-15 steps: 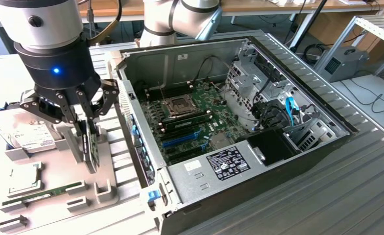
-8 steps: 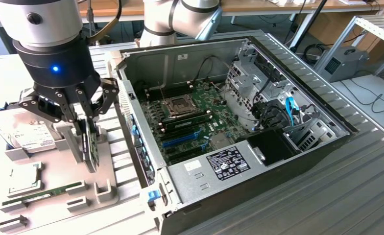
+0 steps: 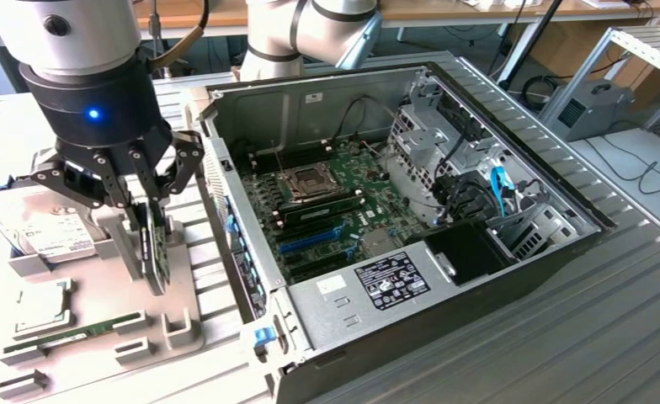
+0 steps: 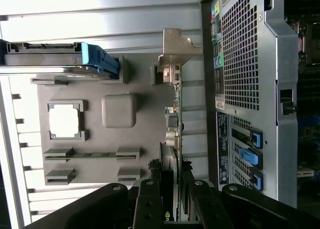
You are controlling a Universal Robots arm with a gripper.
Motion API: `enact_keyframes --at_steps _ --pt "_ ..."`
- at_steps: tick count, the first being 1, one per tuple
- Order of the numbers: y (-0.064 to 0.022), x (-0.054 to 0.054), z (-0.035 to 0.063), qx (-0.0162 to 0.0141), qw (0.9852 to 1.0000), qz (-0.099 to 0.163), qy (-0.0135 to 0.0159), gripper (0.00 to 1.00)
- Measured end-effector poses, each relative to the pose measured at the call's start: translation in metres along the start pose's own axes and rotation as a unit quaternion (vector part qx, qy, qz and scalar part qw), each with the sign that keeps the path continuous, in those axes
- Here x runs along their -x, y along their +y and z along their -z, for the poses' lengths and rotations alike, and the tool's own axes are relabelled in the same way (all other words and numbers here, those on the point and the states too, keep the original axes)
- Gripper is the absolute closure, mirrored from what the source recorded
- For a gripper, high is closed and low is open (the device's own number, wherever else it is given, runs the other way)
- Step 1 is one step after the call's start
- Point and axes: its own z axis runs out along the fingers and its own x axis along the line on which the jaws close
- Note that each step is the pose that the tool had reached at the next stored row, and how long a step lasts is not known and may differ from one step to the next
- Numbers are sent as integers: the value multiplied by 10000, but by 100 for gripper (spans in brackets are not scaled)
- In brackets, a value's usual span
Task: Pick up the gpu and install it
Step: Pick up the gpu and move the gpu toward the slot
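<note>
The gpu [image 3: 156, 252] is a slim dark card standing on edge, and my gripper [image 3: 148, 206] is shut on its upper edge. The card hangs just over the grey fixture plate [image 3: 184, 324], at the exterior view's left of the open computer case [image 3: 342, 290]. In the wrist view the gpu [image 4: 175, 116] runs away from my gripper [image 4: 172, 184], with its pale metal bracket [image 4: 175, 49] at the far end. The case's perforated rear wall [image 4: 245, 64] is right beside it. Blue expansion slots [image 3: 307, 240] lie on the motherboard [image 3: 342, 181] inside the case.
On the fixture are a silver hard drive [image 3: 50, 231] in a blue-ended carrier [image 4: 97, 59], a processor [image 3: 44, 311] and a green memory stick [image 3: 77, 332]. The case's drive cage [image 3: 431, 143] and cables fill its far side. A second arm's base [image 3: 296, 34] stands behind the case.
</note>
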Motion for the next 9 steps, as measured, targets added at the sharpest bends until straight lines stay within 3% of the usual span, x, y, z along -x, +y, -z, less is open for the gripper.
enact_keyframes --at_steps 9 --pt "-2 1 45 0 10000 0 0 74"
